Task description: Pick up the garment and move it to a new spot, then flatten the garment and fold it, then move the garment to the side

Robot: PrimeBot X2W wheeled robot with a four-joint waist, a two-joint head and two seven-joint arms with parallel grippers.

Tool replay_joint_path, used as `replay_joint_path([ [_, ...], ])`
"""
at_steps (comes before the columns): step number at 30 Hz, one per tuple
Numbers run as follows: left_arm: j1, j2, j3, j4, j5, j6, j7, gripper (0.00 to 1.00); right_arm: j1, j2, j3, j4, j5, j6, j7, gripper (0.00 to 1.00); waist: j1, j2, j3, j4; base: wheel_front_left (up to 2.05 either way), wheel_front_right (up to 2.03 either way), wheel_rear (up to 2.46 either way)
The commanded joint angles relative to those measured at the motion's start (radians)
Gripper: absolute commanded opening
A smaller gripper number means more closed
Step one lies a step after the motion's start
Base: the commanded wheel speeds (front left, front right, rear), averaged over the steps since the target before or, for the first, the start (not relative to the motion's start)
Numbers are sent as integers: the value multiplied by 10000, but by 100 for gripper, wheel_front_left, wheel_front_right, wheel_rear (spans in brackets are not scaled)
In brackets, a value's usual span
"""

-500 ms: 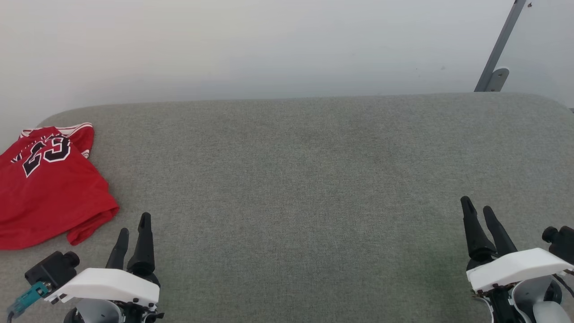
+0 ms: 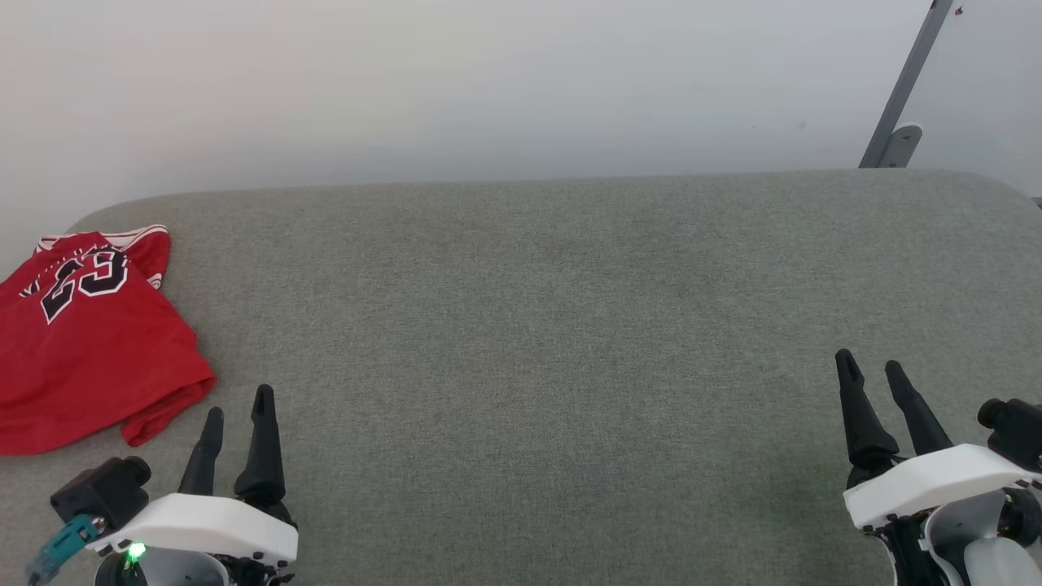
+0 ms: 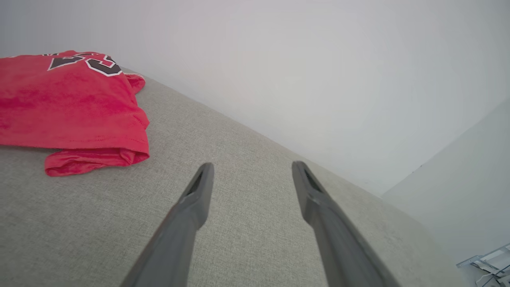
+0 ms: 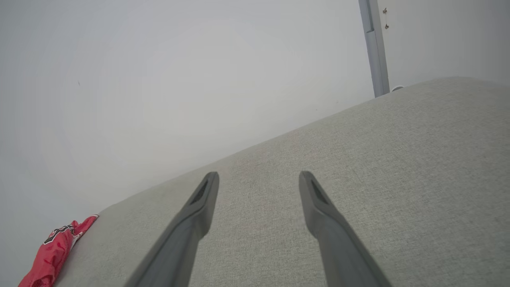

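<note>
Red jersey garment (image 2: 89, 350), one, lying rumpled on grey woven cushion (image 2: 529, 325). Left gripper (image 2: 238, 401) and right gripper (image 2: 870, 361), two, dark-fingered, gaping wide, empty.

The worktop (image 2: 521, 342) is a wide surface covered in grey-green woven fabric, with rounded far corners and its far edge against a pale wall (image 2: 407, 81). The garment (image 2: 98, 358), a red jersey, lies directly on it at the left end, near the far left corner. It is loosely folded, its black, white-outlined "23" facing up. Striped trim shows along its far edge, and its near hem is rumpled and doubled under.
</note>
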Motion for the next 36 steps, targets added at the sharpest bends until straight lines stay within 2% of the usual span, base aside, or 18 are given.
replay_joint_path([
  [1, 48, 80, -32, -167, 400, -76, -139, 100, -176, -75, 4, -148, -358, 18, -123, 100, 0, 0, -3, -4, 0, 0, 0],
  [21, 322, 152, -228, -352, 2184, -318, -600, 100, -95, -221, 86, -297, -2116, 20, -476, 100, 0, 0, -32, -13, 0, 0, 0],
  [36, 478, 243, -392, -567, 3420, -325, -917, 100, -86, -346, 174, -390, -3339, 21, -763, 100, 0, 0, -40, -14, 0, 0, 0],
])
